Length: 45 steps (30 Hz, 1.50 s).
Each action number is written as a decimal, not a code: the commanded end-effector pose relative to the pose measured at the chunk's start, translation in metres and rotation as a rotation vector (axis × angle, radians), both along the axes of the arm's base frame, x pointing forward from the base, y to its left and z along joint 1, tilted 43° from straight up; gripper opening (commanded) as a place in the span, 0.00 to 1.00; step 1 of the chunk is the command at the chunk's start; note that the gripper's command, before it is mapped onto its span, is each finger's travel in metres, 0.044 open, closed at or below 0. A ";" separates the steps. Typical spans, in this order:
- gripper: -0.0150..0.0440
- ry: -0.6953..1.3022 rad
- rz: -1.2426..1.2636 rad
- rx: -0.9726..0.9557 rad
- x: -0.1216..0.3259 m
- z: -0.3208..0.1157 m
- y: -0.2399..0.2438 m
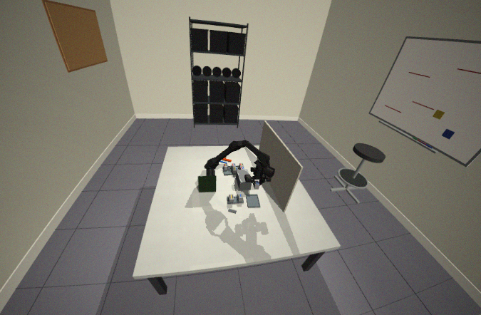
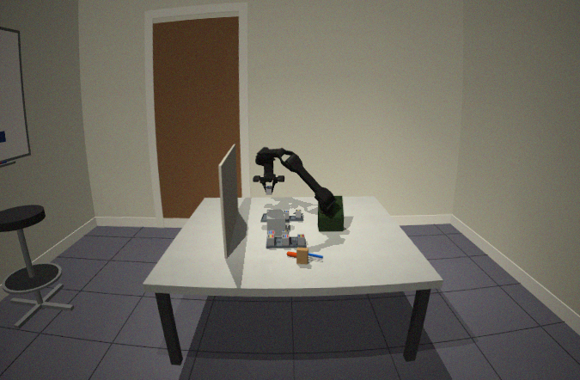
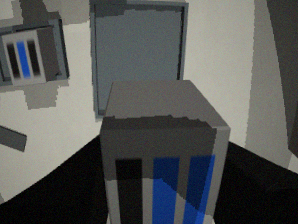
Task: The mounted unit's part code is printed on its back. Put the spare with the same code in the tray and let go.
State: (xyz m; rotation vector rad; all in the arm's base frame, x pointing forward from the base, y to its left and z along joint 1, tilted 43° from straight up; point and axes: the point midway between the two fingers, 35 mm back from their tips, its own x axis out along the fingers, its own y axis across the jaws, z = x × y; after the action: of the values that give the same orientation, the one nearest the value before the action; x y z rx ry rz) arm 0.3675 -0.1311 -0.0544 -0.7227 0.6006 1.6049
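1. A white table [image 1: 181, 237] is seen beneath the gripper, carrying everything listed below.
2. An upright grey panel [image 1: 281, 168] stands on the table just beside the gripper, on its side away from the arm's base.
3. The black arm [image 2: 306, 176] is arched up from a dark green base block [image 2: 332, 214] and bent over so that the gripper [image 2: 268, 187] points straight down, raised well above the table top.
4. The mounted unit [image 2: 277, 220], a grey box, is placed below the gripper and towards the base block in the exterior view.
5. The tray [image 3: 139, 50], a shallow grey-blue rectangle with a raised rim, lies flat on the table below the gripper; in the wrist view it is seen just beyond the held part (partly hidden by it).
6. The spare [image 3: 165, 176] is clamped between the gripper's fingers and held clear of the table. It is a small grey block, and on its near face one black stripe and two blue stripes are shown.
7. Another spare [image 3: 28, 56] rests in a holder on the table to the left of the tray in the wrist view, marked with black, blue and black stripes.
8. Further striped spares [image 2: 283, 236] sit in a holder beyond the mounted unit, away from the gripper.
9. A small tan block [image 2: 302, 255] and an orange and a blue pen lie farthest from the gripper.
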 end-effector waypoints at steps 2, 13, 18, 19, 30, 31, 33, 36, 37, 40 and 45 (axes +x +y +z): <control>0.25 -0.001 0.003 -0.001 0.000 -0.005 0.003; 0.25 -0.001 0.002 -0.002 0.001 -0.014 0.009; 0.25 -0.001 0.002 -0.002 0.002 -0.018 0.013; 0.25 -0.001 0.002 -0.002 0.002 -0.019 0.013; 0.25 -0.002 0.002 -0.002 0.002 -0.028 0.020; 0.25 -0.002 0.002 -0.002 0.002 -0.028 0.021; 0.25 -0.002 0.002 -0.002 0.002 -0.030 0.022; 0.25 -0.002 0.002 -0.002 0.003 -0.032 0.024; 0.25 -0.002 0.002 -0.002 0.003 -0.033 0.025; 0.25 -0.002 0.002 -0.003 0.003 -0.035 0.027; 0.25 -0.002 0.002 -0.002 0.003 -0.039 0.030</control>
State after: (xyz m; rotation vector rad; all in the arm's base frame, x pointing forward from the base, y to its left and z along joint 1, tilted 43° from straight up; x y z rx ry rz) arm 0.3703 -0.1038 -0.0906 -0.7339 0.6008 1.6074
